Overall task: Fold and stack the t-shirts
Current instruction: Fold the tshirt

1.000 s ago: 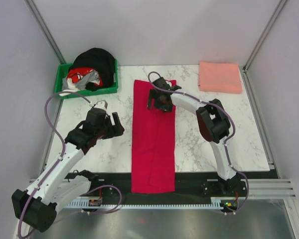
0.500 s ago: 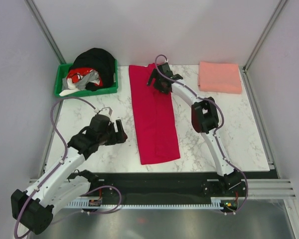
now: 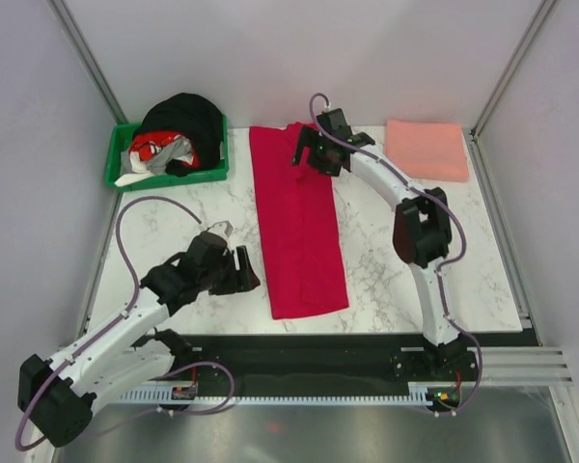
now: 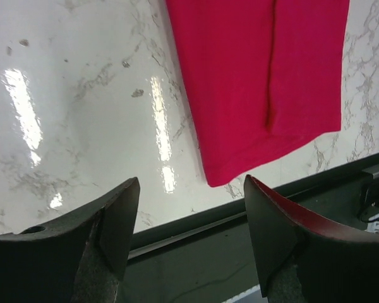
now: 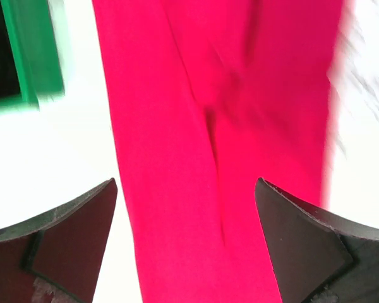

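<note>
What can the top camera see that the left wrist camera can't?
Only the top camera: the folded pink shirt, the green bin, and the right hand over the far end of the red shirt. Only the left wrist: bright light streaks on the marble table. Both: the red shirt, the table and the open left hand.

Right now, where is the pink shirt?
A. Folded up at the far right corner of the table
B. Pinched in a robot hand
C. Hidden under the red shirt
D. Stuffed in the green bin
A: the pink shirt lies folded flat at the far right corner of the table, apart from the long red shirt in the middle.
</note>
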Robot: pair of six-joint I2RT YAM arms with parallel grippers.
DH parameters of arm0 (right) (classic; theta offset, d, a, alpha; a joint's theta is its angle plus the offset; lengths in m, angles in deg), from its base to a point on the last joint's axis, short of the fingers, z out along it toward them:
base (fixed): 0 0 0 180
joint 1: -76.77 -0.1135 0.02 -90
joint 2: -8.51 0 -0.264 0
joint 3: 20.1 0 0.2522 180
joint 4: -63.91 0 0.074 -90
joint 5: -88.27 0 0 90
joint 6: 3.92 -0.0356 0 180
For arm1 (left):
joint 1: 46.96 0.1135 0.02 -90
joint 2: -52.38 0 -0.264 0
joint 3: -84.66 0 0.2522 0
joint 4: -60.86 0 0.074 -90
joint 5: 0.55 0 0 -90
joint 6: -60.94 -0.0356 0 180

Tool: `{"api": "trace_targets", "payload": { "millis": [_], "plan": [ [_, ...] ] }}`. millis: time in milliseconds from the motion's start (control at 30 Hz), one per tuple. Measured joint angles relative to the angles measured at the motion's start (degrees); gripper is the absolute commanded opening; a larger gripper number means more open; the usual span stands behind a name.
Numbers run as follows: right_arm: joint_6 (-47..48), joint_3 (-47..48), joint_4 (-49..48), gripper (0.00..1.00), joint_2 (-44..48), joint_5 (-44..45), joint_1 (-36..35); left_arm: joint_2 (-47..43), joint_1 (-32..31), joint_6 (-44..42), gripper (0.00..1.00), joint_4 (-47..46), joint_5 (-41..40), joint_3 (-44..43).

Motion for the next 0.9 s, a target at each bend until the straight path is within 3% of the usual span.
{"api": "trace_targets", "payload": {
  "millis": [200, 300, 367, 500, 633, 900],
  "plan": [
    [2.3, -37.4, -0.6, 0.96, 33.9, 2.9, -0.3, 1.1, -8.4, 6.4, 0.72, -0.7, 0.2, 4.4],
    [1.7, -56.3, -0.8, 0.85, 49.3, 5.2, -1.7, 2.0, -11.5, 9.9, 0.69, -3.3, 0.2, 7.9],
    [0.3, -68.1, -0.5, 0.76, 57.2, 5.9, -3.2, 2.9, -12.7, 12.1, 0.62, -6.3, 0.9, 10.6],
    [-2.8, -84.5, -0.8, 0.71, 64.5, 5.2, -5.6, 5.5, -15.0, 16.2, 0.61, -11.8, 1.7, 15.3],
    [-5.2, -91.1, -1.6, 0.71, 66.6, 4.4, -8.8, 7.2, -17.7, 19.0, 0.61, -15.8, 1.2, 15.5],
    [-8.4, -91.4, -9.4, 0.71, 66.2, 2.3, -14.2, 8.2, -20.7, 21.9, 0.61, -17.5, -2.7, 15.4]
  ]
}}
